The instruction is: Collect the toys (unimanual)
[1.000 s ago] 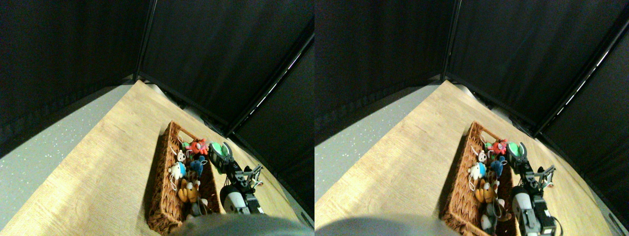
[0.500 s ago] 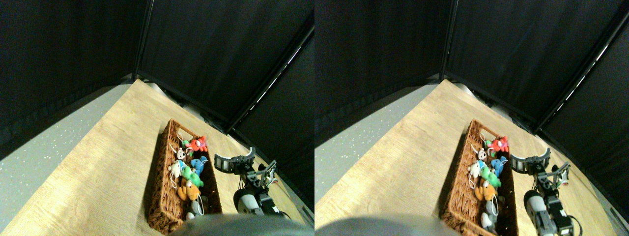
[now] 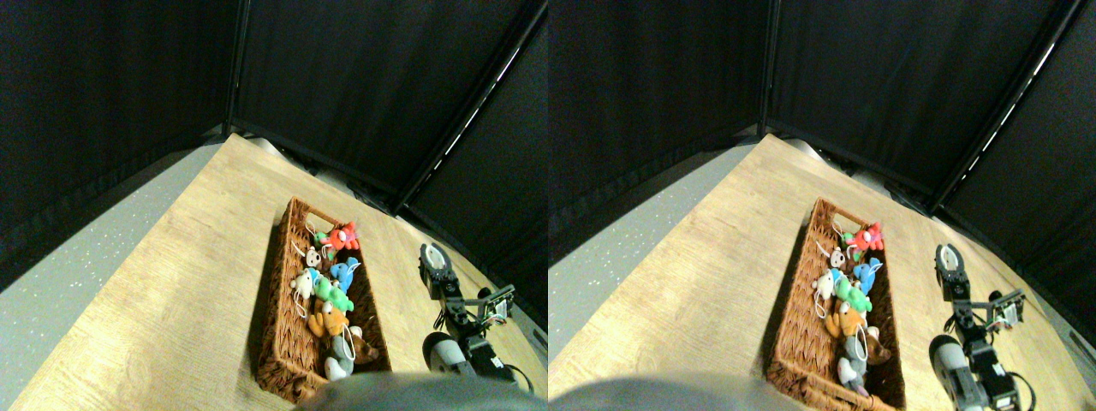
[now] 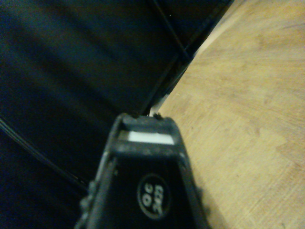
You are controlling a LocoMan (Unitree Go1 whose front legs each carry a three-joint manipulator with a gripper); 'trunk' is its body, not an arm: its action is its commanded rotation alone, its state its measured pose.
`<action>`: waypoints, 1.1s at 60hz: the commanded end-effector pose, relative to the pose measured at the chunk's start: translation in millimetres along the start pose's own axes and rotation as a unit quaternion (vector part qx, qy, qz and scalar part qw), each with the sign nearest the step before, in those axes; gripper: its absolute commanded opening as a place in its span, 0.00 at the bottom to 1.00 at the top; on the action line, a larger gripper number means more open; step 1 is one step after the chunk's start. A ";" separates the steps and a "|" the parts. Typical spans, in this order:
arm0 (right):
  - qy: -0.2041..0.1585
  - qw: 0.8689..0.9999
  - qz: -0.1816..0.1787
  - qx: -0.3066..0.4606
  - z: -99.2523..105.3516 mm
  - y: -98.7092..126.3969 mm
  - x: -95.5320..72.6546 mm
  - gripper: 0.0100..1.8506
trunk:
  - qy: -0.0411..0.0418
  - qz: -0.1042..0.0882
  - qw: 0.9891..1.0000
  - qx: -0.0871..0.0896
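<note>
I am holding the right gripper (image 3: 434,257) clear at 3 o'clock of the wicker basket (image 3: 287,342), jaws' gap not discernible, nothing visibly held; the toys (image 3: 330,291) are lying inside, so I judge collection complete, only retreat remaining.

— What lies around the wooden tabletop (image 3: 197,265)?
— A speckled grey floor (image 3: 77,257) runs along its left side.
— And behind?
— Black curtain panels (image 3: 360,77) hang past its far edge, joined by a dark frame post (image 3: 233,64).
</note>
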 end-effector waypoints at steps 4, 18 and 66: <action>-0.071 0.997 -0.001 -0.012 31.9 -22.8 -3.7 0.03 | 0.001 -0.023 0.999 0.032; -0.084 0.996 -0.015 -0.016 49.3 -57.9 -20.8 0.03 | 0.006 -0.044 0.997 0.064; -0.097 0.994 -0.021 -0.037 75.4 -81.9 -50.2 0.03 | 0.004 -0.086 0.990 0.109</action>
